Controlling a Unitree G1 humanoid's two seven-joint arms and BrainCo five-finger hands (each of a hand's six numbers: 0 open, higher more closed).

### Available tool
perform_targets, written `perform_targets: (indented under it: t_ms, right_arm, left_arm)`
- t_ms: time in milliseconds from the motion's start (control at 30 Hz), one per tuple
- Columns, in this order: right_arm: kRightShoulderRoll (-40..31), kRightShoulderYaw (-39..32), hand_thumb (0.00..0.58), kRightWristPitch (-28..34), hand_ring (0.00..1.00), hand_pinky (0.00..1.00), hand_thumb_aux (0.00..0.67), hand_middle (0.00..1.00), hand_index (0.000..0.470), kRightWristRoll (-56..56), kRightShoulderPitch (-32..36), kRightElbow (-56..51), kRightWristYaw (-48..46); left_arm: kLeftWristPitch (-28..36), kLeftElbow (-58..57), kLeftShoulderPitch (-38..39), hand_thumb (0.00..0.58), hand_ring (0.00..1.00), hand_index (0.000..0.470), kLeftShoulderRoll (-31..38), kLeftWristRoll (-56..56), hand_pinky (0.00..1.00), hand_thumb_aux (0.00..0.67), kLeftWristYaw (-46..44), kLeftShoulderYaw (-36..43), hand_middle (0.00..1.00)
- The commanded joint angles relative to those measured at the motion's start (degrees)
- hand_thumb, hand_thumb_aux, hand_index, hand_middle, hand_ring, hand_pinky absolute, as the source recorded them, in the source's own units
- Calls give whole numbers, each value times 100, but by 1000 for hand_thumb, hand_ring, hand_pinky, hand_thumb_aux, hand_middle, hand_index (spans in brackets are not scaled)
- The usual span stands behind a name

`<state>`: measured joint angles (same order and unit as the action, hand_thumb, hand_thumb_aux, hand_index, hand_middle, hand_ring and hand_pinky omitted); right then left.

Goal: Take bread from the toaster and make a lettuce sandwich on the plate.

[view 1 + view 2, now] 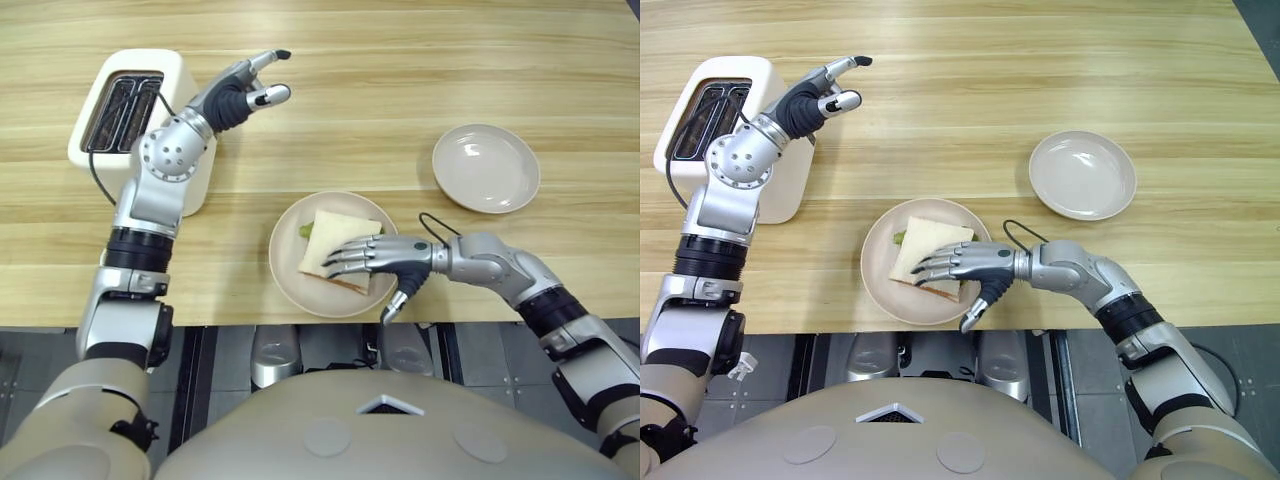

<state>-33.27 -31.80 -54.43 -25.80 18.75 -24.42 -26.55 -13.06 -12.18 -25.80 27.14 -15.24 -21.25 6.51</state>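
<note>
A white toaster (118, 110) stands at the table's left, its two slots dark. My left hand (245, 88) hovers just right of it with fingers mostly closed, holding nothing. On a beige plate (287, 262) near the front edge lies a sandwich (333, 233): a slice of bread on top, a bit of green lettuce (306, 231) peeking out at its left, another slice beneath. My right hand (378, 258) moves just above the top slice's near right part, fingers extended over the bread, thumb hanging off the plate's front.
A second, bare beige plate (486, 167) sits to the right, farther back. My left arm's black cord (98, 178) loops over the toaster. The table's front edge (300, 322) lies just below the sandwich plate. Open wood stretches across the back.
</note>
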Motion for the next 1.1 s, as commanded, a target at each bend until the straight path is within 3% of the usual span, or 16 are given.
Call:
perform_targets:
  t_ms: [33, 200, 300, 367, 467, 500, 533, 567, 600, 633, 667, 700, 900, 1000, 1100]
  right_arm:
    - [80, -115, 0, 783, 0, 0, 0, 0, 0, -120, 134, -1229, -501]
    - [400, -6, 0, 855, 0, 0, 0, 0, 0, -101, 588, -2165, -256]
    - [628, 387, 0, 605, 0, 0, 0, 0, 0, 28, 979, -2683, 486]
    - [814, 746, 0, 135, 0, 0, 0, 0, 0, 518, 1125, -2791, 671]
    - [1159, 1510, 0, -324, 0, 0, 0, 0, 0, 2134, 1227, -2546, 326]
    - [1261, 1731, 0, -290, 0, 0, 0, 0, 0, 2747, 1239, -2351, 107]
    - [1354, 1912, 0, -207, 0, 0, 0, 0, 0, 3290, 1242, -2143, -131]
    - [1440, 2081, 0, -73, 0, 0, 0, 0, 0, 3796, 1226, -1906, -367]
    - [1505, 2207, 201, 67, 561, 561, 129, 561, 88, 4218, 1192, -1680, -617]
    - [1566, 2310, 452, 267, 1000, 1000, 355, 1000, 244, 4628, 1134, -1432, -911]
    - [1624, 2406, 567, 533, 1000, 1000, 570, 1000, 391, 5036, 1051, -1127, -1179]
    - [1669, 2485, 580, 797, 1000, 1000, 670, 1000, 460, 5376, 968, -843, -1390]
    - [1650, 2925, 580, 2529, 1000, 1000, 670, 1000, 460, 6710, 148, 701, -2115]
    - [1206, 2794, 580, 3551, 1000, 1000, 670, 1000, 460, 7029, -581, 1361, -2956]
    - [725, 2652, 580, 4151, 1000, 1000, 670, 1000, 460, 6956, -1203, 1737, -3687]
  left_arm:
    - [60, 559, 319, 0, 1000, 0, -167, 267, 1000, 0, -27, -45, 1000]
    - [141, 851, 654, 0, 1000, 0, -229, 373, 1000, 0, 72, -150, 1000]
    - [167, 969, 851, 0, 1000, 0, -300, 448, 1000, 0, 83, -165, 1000]
    - [175, 993, 936, 0, 1000, 0, -354, 482, 1000, 0, 104, -172, 1000]
    - [116, 967, 1003, 0, 1000, 0, -448, 577, 1000, 0, 120, -129, 1000]
    - [72, 980, 1044, 265, 1000, 121, -468, 610, 1000, 176, 94, -99, 1000]
    - [51, 1010, 1089, 498, 1000, 287, -488, 650, 1000, 418, 64, -86, 1000]
    - [49, 1056, 1137, 580, 1000, 460, -516, 719, 1000, 670, 23, -84, 1000]
    - [46, 1104, 1179, 580, 1000, 460, -547, 801, 1000, 670, -15, -90, 1000]
    - [34, 1155, 1215, 580, 1000, 460, -584, 894, 1000, 670, -40, -103, 1000]
    - [42, 1228, 1257, 580, 1000, 460, -636, 1028, 1000, 670, -83, -115, 1000]
    - [75, 1314, 1297, 580, 1000, 460, -702, 1199, 1000, 670, -133, -128, 1000]
    - [798, 2596, 1700, 580, 1000, 460, -1008, 2707, 1000, 670, -606, -213, 1000]
    - [1016, 2705, 1961, 580, 1000, 460, -863, 3119, 1000, 670, -1074, -123, 1000]
    - [1212, 2813, 2466, 580, 1000, 460, -594, 3710, 1000, 670, -1899, 28, 1000]
